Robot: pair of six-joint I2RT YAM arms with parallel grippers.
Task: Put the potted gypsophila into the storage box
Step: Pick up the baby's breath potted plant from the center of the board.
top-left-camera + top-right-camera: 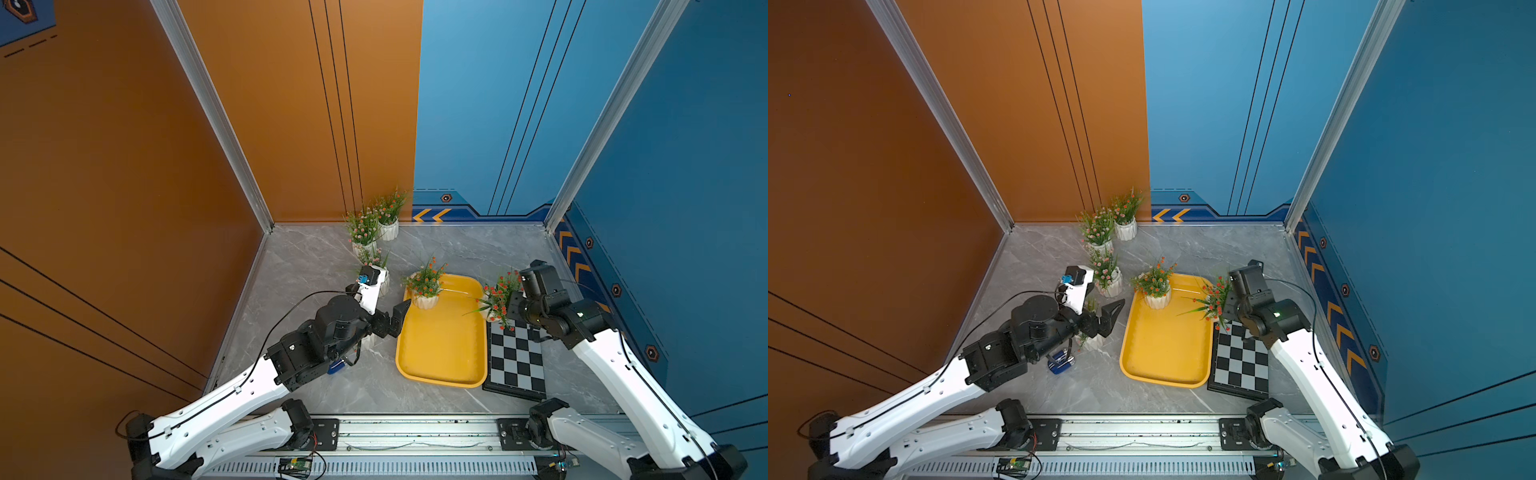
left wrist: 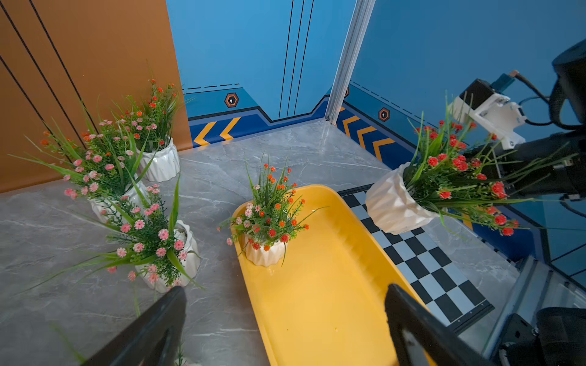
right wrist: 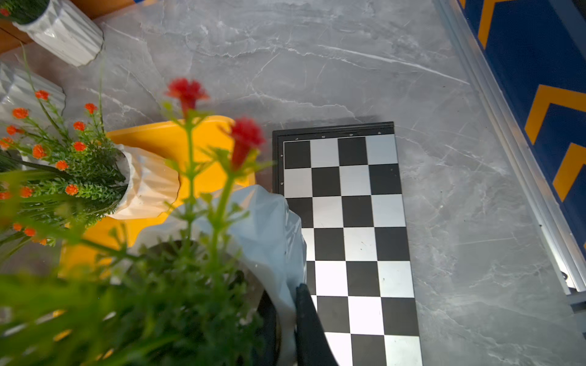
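The right tool (image 3: 287, 320) was clenched on the rim of the potted gypsophila (image 2: 393, 202). In the right wrist view one dark finger (image 3: 312, 329) lay against the outside of the white wall. The other finger, inside the pot, was mostly covered by blurred green stems. In both top views this tool was visible beside the red flowers. The pot was white, glossy and faceted. It was tilted and raised at the far right corner of the storage box (image 1: 440, 353), with its leaves reaching over the box.

The left tool (image 1: 1115, 318) was released at the left rim of the box, its black jaws wide apart and holding nothing.

The box was a shallow yellow tray of smooth plastic, with rounded corners and a raised rim. In its far left corner an orange-flowered pot (image 1: 426, 297), white and ribbed, stood upright. Just beside the right rim lay the flat, black-framed chequered board (image 1: 517, 361); whether it touched the box I could not tell.

Beyond the far left corner of the box, on the grey marbled counter (image 1: 316, 257), stood the nearest pink-flowered pot (image 2: 187, 250). A second pot (image 2: 98, 206) and a third pot (image 2: 161, 163) stood behind it. Left of the box, one more white pot (image 1: 1094, 341) was almost fully covered by the left arm (image 1: 1034, 328). Near it lay a small blue thing (image 1: 1061, 362), too hidden to identify.
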